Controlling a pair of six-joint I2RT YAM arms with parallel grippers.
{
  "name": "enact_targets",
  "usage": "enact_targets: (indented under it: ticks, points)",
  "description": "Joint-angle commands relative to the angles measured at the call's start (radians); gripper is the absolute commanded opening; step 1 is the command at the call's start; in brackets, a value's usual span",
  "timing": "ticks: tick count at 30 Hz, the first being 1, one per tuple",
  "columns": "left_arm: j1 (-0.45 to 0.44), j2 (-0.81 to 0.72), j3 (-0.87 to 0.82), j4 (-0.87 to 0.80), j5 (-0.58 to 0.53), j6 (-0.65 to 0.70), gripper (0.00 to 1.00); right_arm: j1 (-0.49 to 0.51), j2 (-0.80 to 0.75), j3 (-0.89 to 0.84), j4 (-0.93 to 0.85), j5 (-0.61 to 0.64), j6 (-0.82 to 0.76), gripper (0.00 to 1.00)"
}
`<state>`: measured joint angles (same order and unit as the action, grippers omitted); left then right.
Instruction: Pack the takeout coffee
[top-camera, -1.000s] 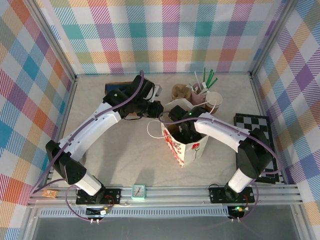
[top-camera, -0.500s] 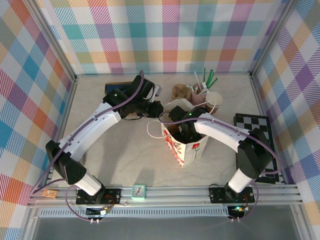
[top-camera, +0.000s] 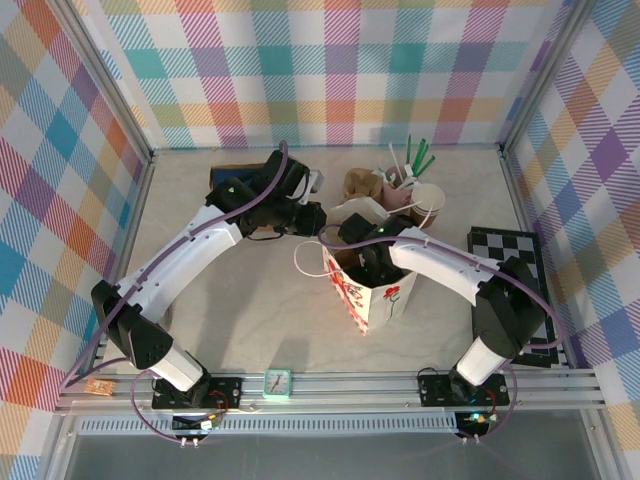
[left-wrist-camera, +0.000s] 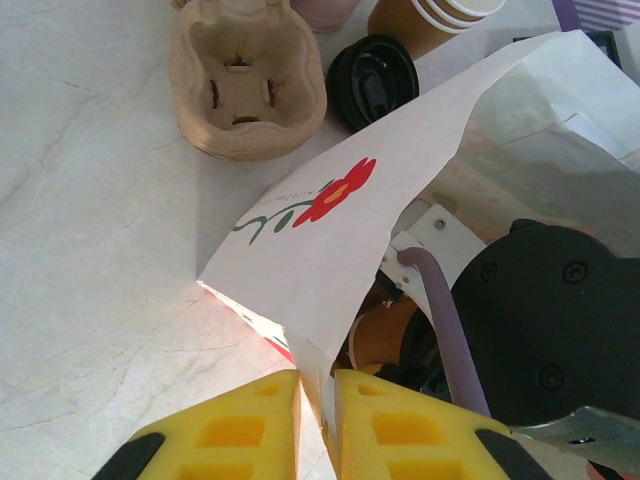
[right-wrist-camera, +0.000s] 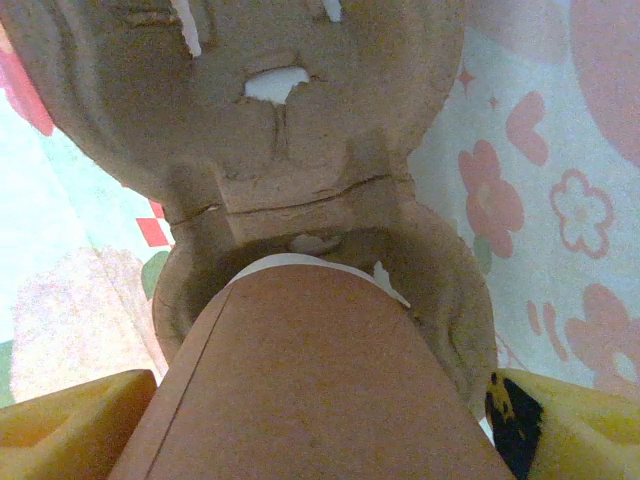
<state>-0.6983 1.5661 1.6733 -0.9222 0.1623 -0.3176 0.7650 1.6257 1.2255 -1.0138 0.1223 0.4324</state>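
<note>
We've got the left pincer pinching the paper bag by its rim, bottom centre of the left wrist view. Inside the bag, the right pincer clasps the takeout coffee at lower centre, its far end at a pulp cup carrier well.

Three cameras: one far, two very near.
My top camera sits high at the near side and looks down on the whole table. The left wrist camera looks down from close on the rim of the bag; the right wrist one is inside the bag, almost against the cup. Top and left wrist views share the bag and the carrier.
</note>
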Motion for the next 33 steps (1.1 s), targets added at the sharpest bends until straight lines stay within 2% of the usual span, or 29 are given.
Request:
enact_targets:
  ticks: [1, 33]
  points:
    - [-0.018, -0.005, 0.035, -0.033, -0.015, 0.022, 0.17, -0.005, -0.035, -0.007, -0.028, 0.01, 0.003, 0.28]
    - [-0.018, 0.008, 0.058, -0.047, -0.042, 0.029, 0.16, -0.003, -0.064, -0.045, -0.053, 0.008, 0.009, 0.28]
